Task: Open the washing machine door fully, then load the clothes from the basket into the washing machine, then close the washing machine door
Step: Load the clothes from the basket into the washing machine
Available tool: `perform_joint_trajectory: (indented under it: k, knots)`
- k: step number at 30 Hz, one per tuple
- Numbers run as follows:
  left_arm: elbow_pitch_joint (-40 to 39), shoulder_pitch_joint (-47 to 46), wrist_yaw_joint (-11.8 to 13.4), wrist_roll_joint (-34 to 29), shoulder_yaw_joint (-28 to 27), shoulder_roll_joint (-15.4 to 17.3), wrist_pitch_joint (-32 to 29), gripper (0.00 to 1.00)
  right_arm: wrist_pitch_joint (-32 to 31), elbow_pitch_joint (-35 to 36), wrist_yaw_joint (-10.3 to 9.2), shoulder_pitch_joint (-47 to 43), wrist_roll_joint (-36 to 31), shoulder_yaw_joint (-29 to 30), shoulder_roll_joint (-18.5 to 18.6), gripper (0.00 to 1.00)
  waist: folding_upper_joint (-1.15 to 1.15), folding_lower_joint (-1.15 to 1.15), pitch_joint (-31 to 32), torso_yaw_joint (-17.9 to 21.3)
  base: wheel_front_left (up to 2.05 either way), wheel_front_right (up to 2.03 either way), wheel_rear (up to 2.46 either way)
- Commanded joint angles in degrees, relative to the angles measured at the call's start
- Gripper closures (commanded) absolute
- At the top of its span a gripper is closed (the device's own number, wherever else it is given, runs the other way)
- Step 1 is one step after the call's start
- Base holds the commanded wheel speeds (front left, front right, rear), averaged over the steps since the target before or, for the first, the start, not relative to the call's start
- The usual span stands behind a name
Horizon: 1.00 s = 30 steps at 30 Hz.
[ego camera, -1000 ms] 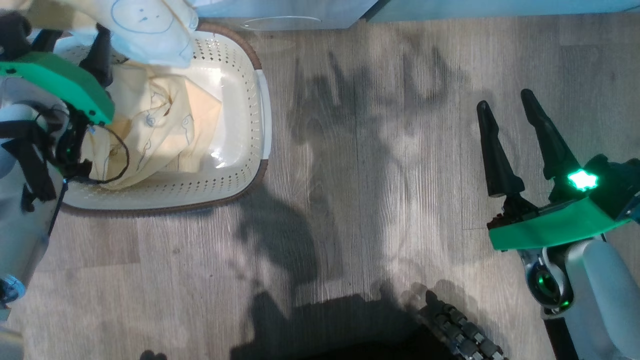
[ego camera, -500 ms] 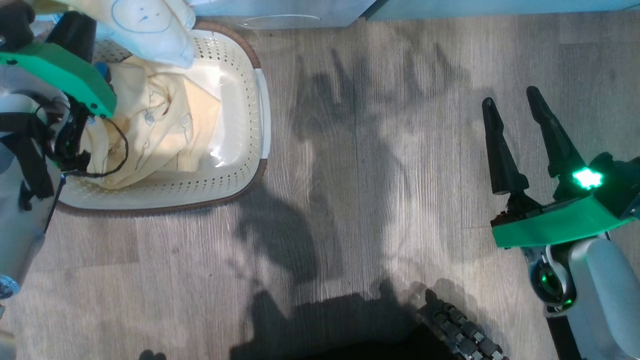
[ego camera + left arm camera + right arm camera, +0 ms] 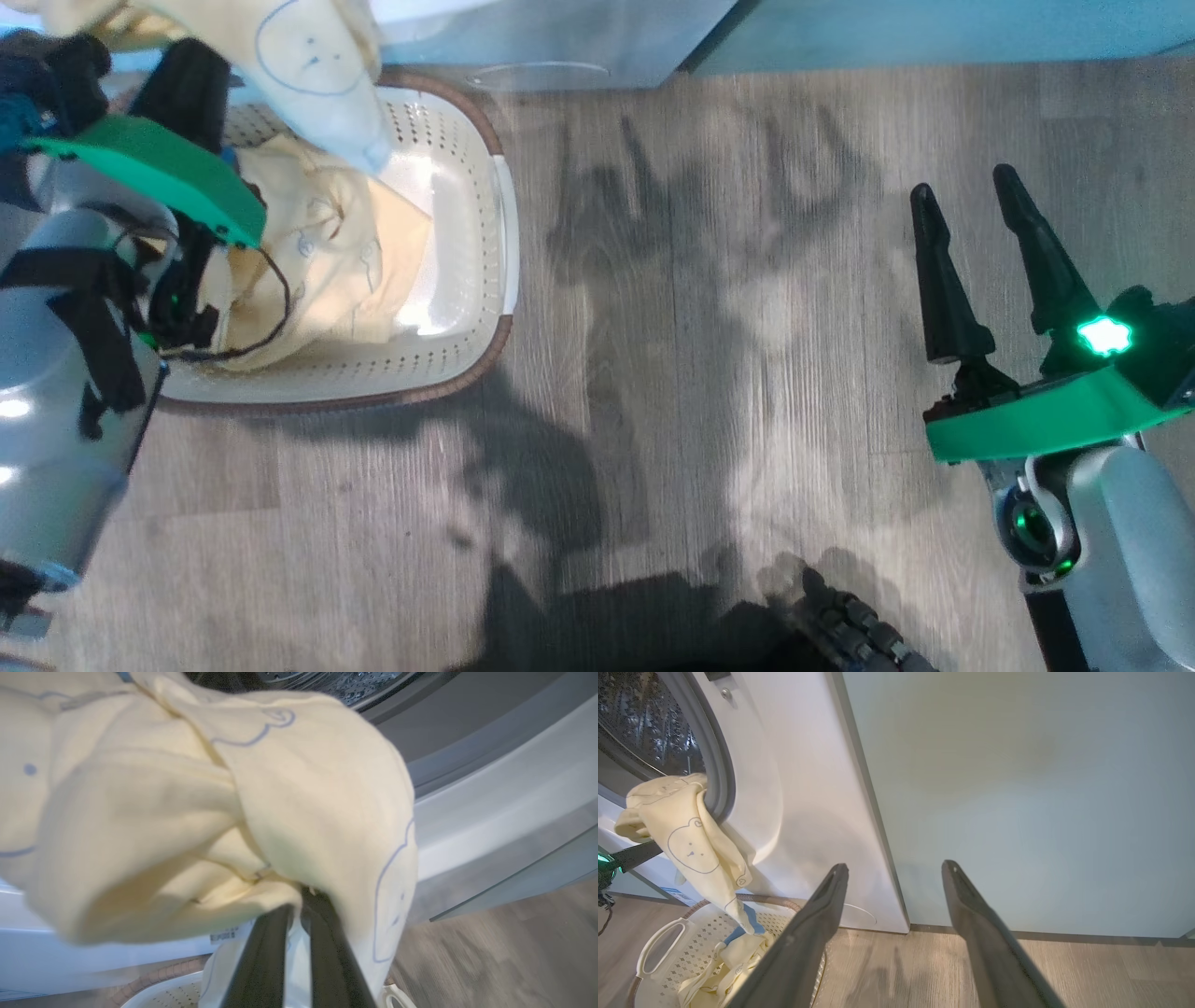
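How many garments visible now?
2: a hanging garment in the left gripper at the washing machine opening; a second garment in the basket. More may lie beneath.

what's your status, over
Left gripper shut on a pale yellow garment, held up at the drum mouth. Right gripper open, idle over floor. More clothes in basket. No obstruction seen.

The clothes (image 3: 689,847) are pale yellow, printed with thin blue bear-face outlines (one piece has a solid blue patch). The basket (image 3: 471,280) is cream, dotted with holes, brown at the rim. The washing machine (image 3: 803,788) is white with a grey ring; the cabinet (image 3: 1017,788) pale green; the floor (image 3: 700,420) grey wood-grain.
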<state>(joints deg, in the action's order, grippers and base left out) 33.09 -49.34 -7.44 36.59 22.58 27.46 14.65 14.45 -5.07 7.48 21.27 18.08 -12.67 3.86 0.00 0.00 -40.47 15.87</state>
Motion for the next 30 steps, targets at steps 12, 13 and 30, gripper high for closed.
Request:
perform_joint_trajectory:
  k: [12,13,30]
  knots:
    - [-9.94,2.12,-0.04,0.38,-4.36,2.64,0.35,1.0,0.55,0.96,0.01,-3.62,-0.28,-0.28,1.01,0.0,0.0,0.0,5.38,-1.55,0.0,0.0,0.0]
    - [-10.05,1.01,-0.04,0.8,-3.74,3.32,0.35,1.0,0.55,0.96,0.01,-3.78,-0.29,-0.28,1.02,0.0,0.0,0.0,5.69,-1.65,0.0,0.0,0.0]
    - [-0.53,-19.71,-0.04,11.91,4.03,10.37,-3.06,1.0,0.55,0.93,0.01,-1.98,0.76,-1.85,-0.01,0.0,0.0,0.0,3.27,1.39,0.0,0.0,0.0]
